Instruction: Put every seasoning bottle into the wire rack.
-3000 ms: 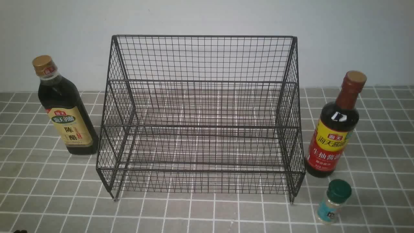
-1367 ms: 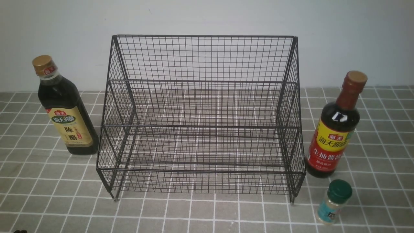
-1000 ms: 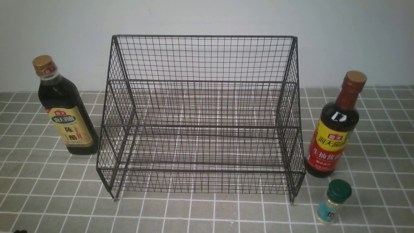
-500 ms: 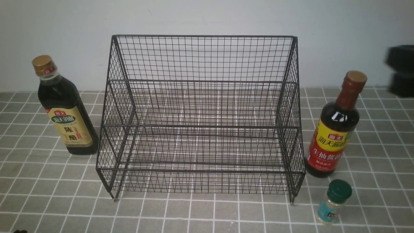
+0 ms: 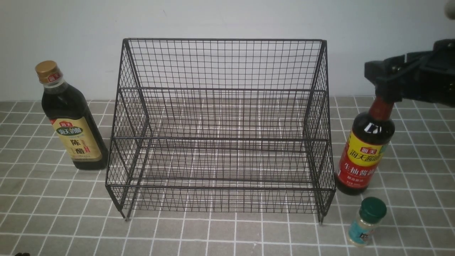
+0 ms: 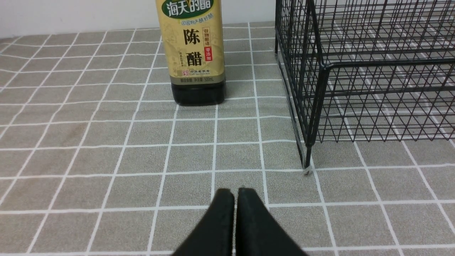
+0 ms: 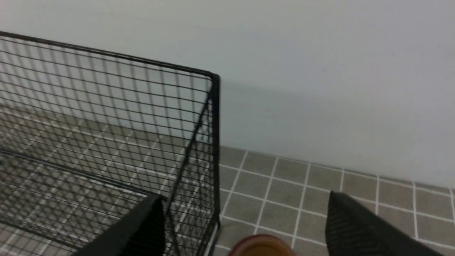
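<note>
Though wide apart over the red-necked bottle (image 5: 366, 156), right fingers (image 7: 355, 227) empty; left fingers (image 6: 222, 220) together.

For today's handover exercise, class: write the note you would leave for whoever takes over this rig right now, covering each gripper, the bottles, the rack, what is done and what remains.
Left gripper: shut, empty, over the tiled table near the rack's front left foot.
Right gripper: open, at the cap of the red-necked soy sauce bottle, not closed on it.
The gold-capped vinegar bottle stands left of the wire rack. The soy sauce bottle and the green-capped shaker stand to its right.
Done: nothing racked.
Left: all three bottles.
</note>
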Controlling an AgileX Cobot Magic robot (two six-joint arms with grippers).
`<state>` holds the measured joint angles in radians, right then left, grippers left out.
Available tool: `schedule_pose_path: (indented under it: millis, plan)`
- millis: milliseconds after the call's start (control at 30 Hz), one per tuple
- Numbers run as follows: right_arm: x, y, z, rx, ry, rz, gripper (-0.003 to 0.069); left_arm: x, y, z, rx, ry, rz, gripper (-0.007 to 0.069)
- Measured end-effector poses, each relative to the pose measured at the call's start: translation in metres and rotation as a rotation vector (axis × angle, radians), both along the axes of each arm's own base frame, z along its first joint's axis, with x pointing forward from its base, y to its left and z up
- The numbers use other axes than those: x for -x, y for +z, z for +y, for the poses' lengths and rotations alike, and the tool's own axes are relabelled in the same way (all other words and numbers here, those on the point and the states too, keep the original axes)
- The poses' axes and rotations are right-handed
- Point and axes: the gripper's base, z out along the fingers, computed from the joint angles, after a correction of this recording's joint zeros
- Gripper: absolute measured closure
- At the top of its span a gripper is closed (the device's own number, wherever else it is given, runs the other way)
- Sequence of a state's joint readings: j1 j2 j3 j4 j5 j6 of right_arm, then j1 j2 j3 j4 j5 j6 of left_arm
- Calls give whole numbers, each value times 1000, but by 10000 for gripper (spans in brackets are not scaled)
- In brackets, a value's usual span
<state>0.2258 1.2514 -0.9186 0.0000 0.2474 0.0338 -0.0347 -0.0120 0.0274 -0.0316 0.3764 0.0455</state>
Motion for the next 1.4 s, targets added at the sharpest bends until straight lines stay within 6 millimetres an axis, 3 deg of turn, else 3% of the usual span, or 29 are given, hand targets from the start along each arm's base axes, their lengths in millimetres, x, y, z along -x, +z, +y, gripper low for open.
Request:
schedule_pose_path:
  millis: [433,533,600,633,800,1000,1033,1100,1133,1200,1400]
  plan:
    - [-28,-46,-1,-5,-41,181,73,0,0,0,0,0,0,631]
    - [-32,-56,0,3,-42,218,141,0,0,0,0,0,0,631]
    - [-32,-57,0,7,-40,224,273,0,0,0,0,0,0,631]
    - [-31,-54,0,18,-32,213,395,0,0,0,0,0,0,631]
    - [-21,-46,-2,37,-22,213,383,0,0,0,0,0,0,631]
    - [9,13,-8,25,-10,45,383,0,0,0,0,0,0,631]
    - [9,14,-8,25,-10,42,383,0,0,0,0,0,0,631]
    - [17,53,-10,3,-11,-50,383,0,0,0,0,0,0,631]
    - [18,53,-10,3,-11,-52,383,0,0,0,0,0,0,631]
    - [23,88,-11,-18,-10,-121,383,0,0,0,0,0,0,631]
    - [38,141,6,-16,80,-219,383,0,0,0,0,0,0,631]
